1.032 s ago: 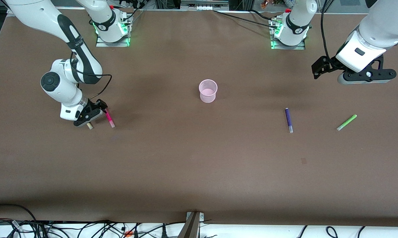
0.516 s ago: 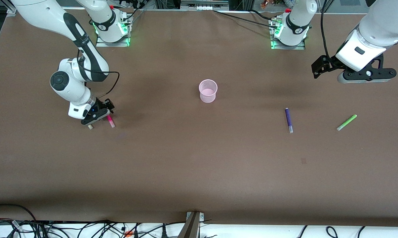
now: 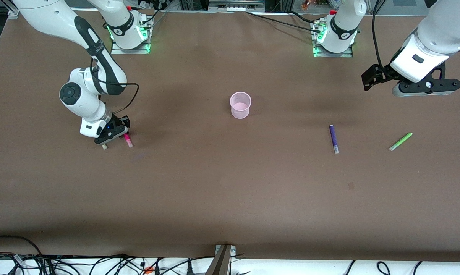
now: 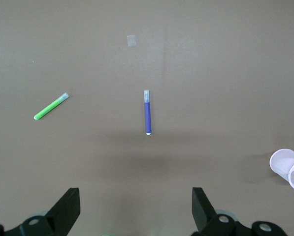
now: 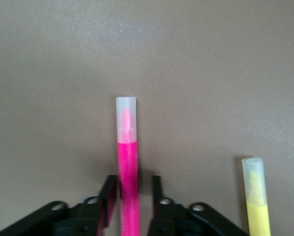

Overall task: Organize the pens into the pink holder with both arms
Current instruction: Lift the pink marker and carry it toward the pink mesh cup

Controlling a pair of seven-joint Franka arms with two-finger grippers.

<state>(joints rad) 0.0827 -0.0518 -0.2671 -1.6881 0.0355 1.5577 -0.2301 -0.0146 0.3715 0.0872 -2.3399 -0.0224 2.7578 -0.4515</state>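
My right gripper is low at the table, and its fingers straddle the magenta-pink pen, which lies flat. In the right wrist view the gripper is narrowly open: one finger touches the pen and a small gap shows at the other. The yellow pen lies beside it and also shows in the right wrist view. The pink holder stands upright at mid-table. The dark purple pen and light green pen lie toward the left arm's end. My left gripper hangs high, wide open and empty.
The left wrist view shows the purple pen, the green pen and the holder on bare brown table. The arm bases stand along the table's edge farthest from the front camera. Cables hang off the nearest edge.
My right arm has shifted toward the magenta-pink pen and lowered, so its fingers now straddle the pen. The left arm has barely moved. The pens and holder have stayed put.
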